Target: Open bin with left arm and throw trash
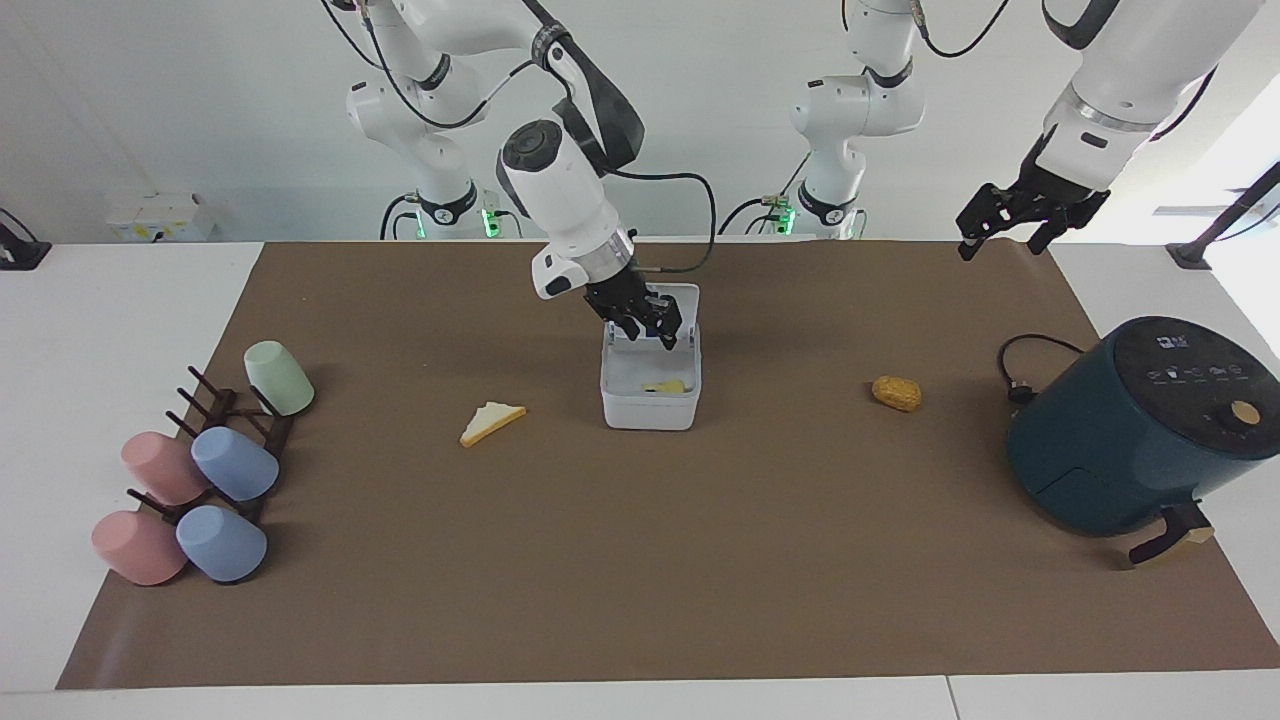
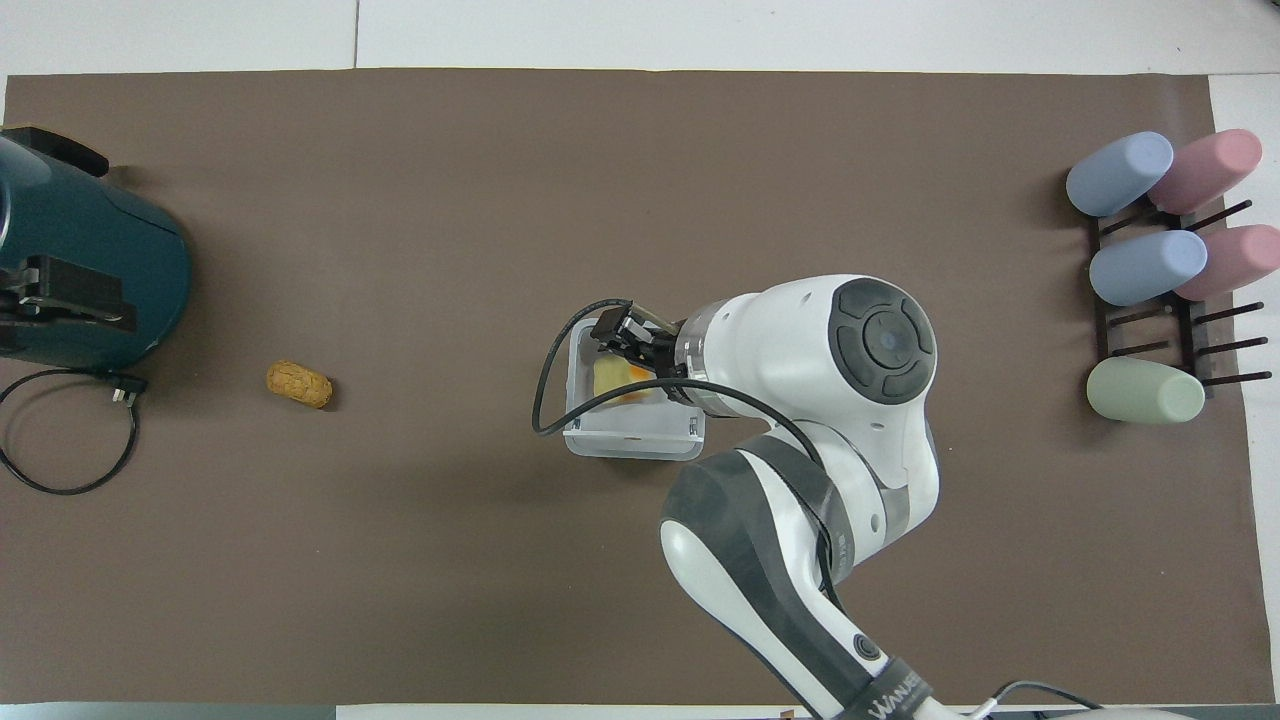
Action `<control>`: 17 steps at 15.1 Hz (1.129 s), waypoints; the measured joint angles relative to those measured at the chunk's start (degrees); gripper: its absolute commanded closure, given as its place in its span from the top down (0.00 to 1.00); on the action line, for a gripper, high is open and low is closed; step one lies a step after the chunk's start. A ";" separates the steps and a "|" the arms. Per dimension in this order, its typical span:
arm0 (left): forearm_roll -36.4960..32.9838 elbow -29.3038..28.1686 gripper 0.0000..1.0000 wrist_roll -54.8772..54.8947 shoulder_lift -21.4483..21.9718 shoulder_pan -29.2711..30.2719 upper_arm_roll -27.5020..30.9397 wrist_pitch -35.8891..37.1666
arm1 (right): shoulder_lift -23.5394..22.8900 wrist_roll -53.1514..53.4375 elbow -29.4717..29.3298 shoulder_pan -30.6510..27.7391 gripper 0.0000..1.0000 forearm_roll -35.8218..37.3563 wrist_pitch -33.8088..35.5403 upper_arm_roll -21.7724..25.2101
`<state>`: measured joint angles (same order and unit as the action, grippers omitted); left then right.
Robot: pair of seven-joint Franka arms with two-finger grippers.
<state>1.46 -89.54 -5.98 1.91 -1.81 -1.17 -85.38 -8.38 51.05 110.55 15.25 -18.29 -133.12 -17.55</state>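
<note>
Right tool (image 1: 650,330) gapes empty over the bin (image 1: 649,408), cheese chunk (image 1: 666,386) inside; left tool (image 1: 1012,232) spread, aloft over the worktop's edge

White desk (image 1: 130,330) with a brown mat (image 1: 640,560) over most of it. On the mat: bin (image 1: 649,408) mid-desk, lid up; bread (image 1: 491,422) just beside it toward the right arm's end, cup rack (image 1: 228,420) past that; nugget (image 1: 896,393) and air fryer (image 1: 1140,430) toward the left arm's end, fryer cable (image 1: 1020,365) coiled nearer the robots.
</note>
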 measured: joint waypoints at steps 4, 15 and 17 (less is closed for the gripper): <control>0.05 -0.85 1.00 0.04 -0.17 0.39 -0.14 -1.67 | -0.01 -19.08 -0.34 -5.50 1.00 7.63 0.65 0.34; 0.19 -18.66 1.00 -34.99 0.71 -1.13 -1.23 -18.71 | 0.19 -56.77 4.54 -14.72 1.00 9.10 1.60 0.63; 0.19 -21.92 1.00 -41.14 1.05 -1.88 -1.28 -20.76 | 1.00 -57.62 6.37 -14.86 1.00 9.35 1.49 0.63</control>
<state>1.65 -111.46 -47.12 2.96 -3.69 -2.45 -106.13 -7.39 -6.57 116.91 0.39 -8.93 -131.63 -16.91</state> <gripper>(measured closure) 0.000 0.000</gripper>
